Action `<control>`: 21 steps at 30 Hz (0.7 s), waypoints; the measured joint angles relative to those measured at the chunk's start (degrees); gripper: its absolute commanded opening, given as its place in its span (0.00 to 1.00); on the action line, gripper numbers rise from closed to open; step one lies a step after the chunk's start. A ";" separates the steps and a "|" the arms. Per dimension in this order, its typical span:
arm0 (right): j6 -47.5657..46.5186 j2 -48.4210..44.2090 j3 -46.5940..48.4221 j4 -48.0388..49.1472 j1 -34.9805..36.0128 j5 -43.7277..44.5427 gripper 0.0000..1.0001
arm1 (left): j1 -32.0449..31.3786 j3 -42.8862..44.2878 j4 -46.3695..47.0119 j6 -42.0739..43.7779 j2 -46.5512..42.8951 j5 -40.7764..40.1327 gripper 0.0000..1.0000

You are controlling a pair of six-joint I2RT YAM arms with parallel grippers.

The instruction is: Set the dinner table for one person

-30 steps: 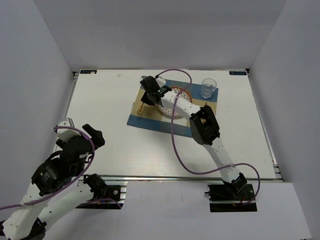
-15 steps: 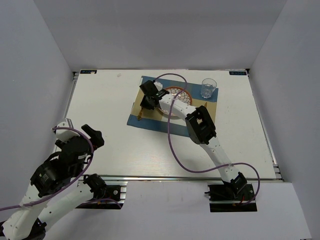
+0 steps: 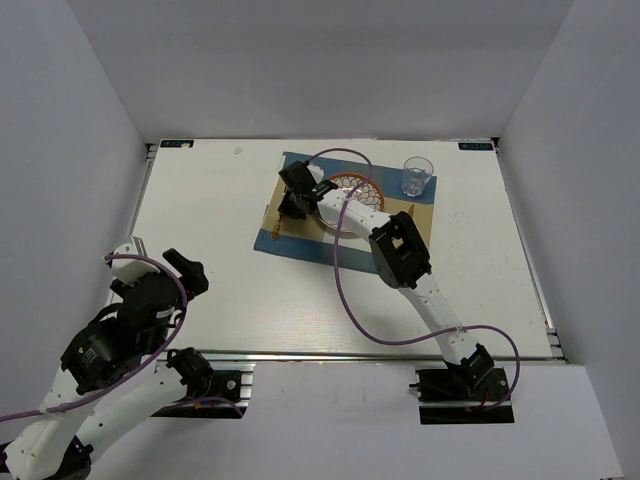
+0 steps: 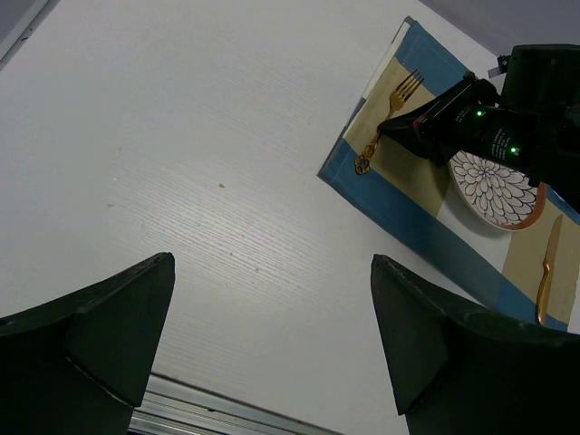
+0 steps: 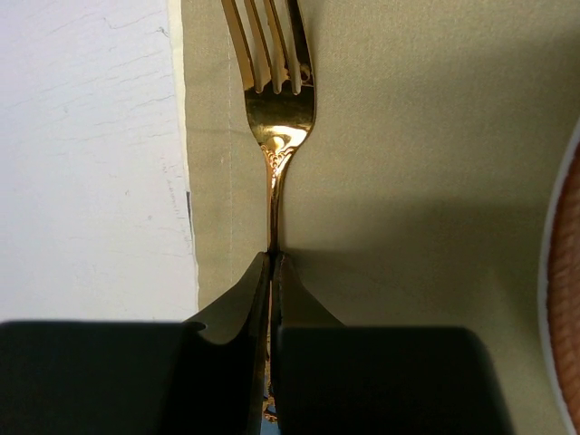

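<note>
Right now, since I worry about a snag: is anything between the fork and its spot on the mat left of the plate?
Nothing visible. The right tool is shut on the fork, only bare mat lies under it, and the plate sits apart beside it.

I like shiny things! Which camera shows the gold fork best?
The right wrist view: the shiny gold metal fork fills it, tines sharp, handle pinched between the right fingers. The left wrist view shows it small and far; the top external view, only a tiny sliver.

back wall (image 3: 320, 60): plain pale grey | left wall (image 3: 60, 130), right wall (image 3: 590, 130): same | light: even, soft shadows
</note>
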 measured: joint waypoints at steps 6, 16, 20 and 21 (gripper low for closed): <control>1.46 -0.02 -0.61 0.94 0.04 0.07 0.00 | 0.00 0.00 0.02 0.02 -0.42 0.00 0.98; 2.32 -1.14 -1.25 3.93 0.20 -0.76 0.67 | 0.00 0.00 0.02 0.02 -0.90 0.00 0.98; 2.12 -1.97 -2.29 3.19 0.52 -0.37 0.72 | 0.00 0.00 0.02 0.02 -1.01 0.00 0.98; 2.03 -2.47 -2.86 3.21 0.59 -0.22 0.73 | 0.00 0.00 0.04 0.02 -1.01 0.00 0.98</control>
